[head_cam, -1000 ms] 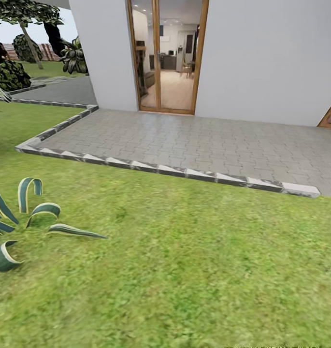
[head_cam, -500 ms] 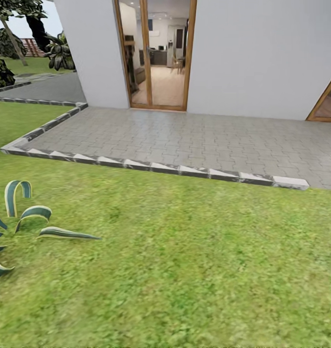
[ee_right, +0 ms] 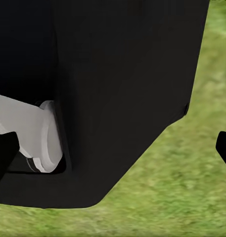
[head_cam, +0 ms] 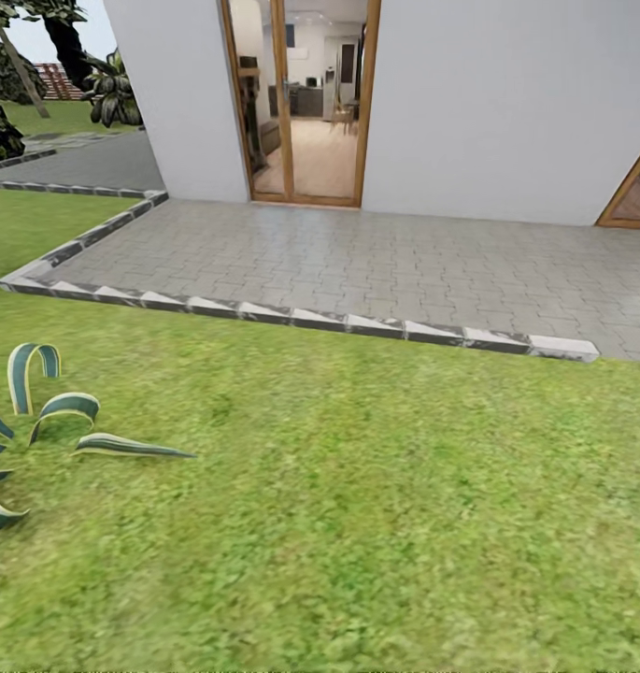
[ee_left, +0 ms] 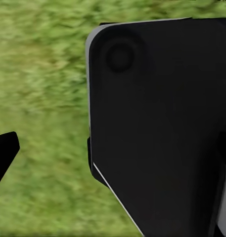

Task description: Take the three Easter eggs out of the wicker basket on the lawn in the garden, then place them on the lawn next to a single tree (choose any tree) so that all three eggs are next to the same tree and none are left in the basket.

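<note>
Your view has swung slightly rightward and steadied on the mottled green lawn [head_cam: 376,523], the grey paved patio [head_cam: 357,262] and the white house wall [head_cam: 506,103], so basket and eggs remain unfound, and I cannot tell how your jaws stand.

Mottled green lawn [head_cam: 357,523] covers the foreground, running level up to the grey paved patio [head_cam: 376,266].

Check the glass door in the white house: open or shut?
Shut, it seems: both leaves stand in line in the wooden door frame, though the room's floor and furniture show clearly, with no glare or reflection.
</note>
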Available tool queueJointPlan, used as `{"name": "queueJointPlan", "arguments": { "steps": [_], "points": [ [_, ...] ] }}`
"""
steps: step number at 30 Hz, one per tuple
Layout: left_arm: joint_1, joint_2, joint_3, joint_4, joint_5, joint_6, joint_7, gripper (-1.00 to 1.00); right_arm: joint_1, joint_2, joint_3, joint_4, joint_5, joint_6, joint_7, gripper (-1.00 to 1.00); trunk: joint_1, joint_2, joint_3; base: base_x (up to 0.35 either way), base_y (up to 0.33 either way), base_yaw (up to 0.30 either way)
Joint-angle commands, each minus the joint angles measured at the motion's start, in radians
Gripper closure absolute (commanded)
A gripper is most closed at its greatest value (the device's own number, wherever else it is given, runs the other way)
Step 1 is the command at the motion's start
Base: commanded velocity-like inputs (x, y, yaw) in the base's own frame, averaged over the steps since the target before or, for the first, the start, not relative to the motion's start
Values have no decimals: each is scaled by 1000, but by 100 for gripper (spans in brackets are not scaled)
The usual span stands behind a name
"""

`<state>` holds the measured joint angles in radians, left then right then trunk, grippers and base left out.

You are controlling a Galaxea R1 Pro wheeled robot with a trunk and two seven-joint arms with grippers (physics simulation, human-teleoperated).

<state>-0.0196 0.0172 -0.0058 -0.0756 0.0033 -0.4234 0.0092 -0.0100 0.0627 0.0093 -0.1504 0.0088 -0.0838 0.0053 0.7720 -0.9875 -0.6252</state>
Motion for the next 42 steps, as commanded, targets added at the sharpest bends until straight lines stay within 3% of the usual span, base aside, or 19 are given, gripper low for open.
{"name": "queueJointPlan", "arguments": {
  "steps": [1, 22, 27, 35, 37, 42],
  "points": [
    [-2, 1, -1, -1, 1, -4, 1, -100, -1, 0, 1, 0, 1, -4, 1, -100, 0, 0, -1, 0, 0, 0],
    [-6, 3, 6, -28, 4, -11, 2, -100, -1, 11, 2, -79, 0, -12, -9, -100, 0, 0, -10, 55, 35, 0],
    [-6, 7, 6, -116, 4, -12, 3, -100, -1, 11, -2, -199, -9, -3, -16, -100, 0, 0, -15, 19, 12, 0],
    [-6, 8, 8, -172, 3, -44, 4, -100, -17, 6, -6, -228, -10, -2, -17, -100, 0, 0, -27, 2, 1, 0],
    [-7, 12, 8, -179, 2, -54, 5, -100, -19, 5, -6, -228, -10, -2, -18, -100, 0, 0, -31, 0, 0, 0],
    [-16, 50, 8, -188, -1, -54, 75, -100, -19, 1, -13, -227, -12, -3, -18, -100, 0, 0, -39, 0, 0, 0]
  ]
}}
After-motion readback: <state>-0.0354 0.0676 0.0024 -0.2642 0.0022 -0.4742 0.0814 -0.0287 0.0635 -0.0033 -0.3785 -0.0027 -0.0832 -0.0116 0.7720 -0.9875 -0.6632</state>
